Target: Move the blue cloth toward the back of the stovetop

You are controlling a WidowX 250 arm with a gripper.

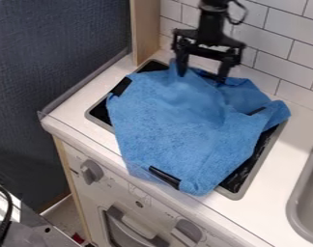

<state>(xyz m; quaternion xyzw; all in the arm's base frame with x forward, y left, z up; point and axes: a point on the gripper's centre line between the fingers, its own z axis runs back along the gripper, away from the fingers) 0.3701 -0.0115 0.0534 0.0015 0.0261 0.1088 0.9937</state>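
The black gripper [202, 75] hangs at the top of the view with its two fingers spread apart, at the back edge of a blue cloth [172, 120]. Both fingertips are down at the cloth's raised, wrinkled back part; whether they press into it I cannot tell. Spread unevenly, the cloth covers most of a dark stove top [235, 182] with a grey rim and hangs slightly over the front. Short black strips show at the cloth's left, front and right parts.
A grey sink [307, 193] lies at the right edge of the white counter [278, 164]. White wall tiles [275, 53] stand behind, a wooden post [145, 31] at the back left. Knobs [91, 171] are on the front panel.
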